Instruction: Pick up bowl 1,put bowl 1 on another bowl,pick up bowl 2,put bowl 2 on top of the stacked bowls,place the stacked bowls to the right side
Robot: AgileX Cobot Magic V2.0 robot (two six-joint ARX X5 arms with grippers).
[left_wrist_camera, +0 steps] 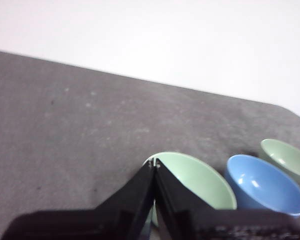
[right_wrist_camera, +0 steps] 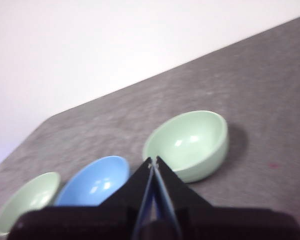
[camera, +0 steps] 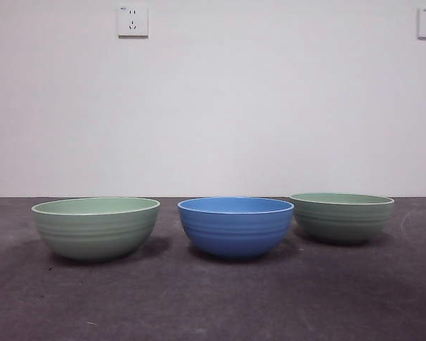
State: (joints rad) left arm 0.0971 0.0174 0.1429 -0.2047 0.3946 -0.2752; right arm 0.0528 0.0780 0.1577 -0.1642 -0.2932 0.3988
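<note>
The left gripper (left_wrist_camera: 154, 164) hangs above the table, jaws pressed together on nothing, short of the left green bowl (camera: 96, 227). The right gripper (right_wrist_camera: 154, 161) (likewise closed and empty) hangs near the right green bowl (camera: 341, 217). Between them, mid-table, the blue bowl (camera: 236, 226) stands upright, unstacked, on the grey table (camera: 213, 305).
</note>
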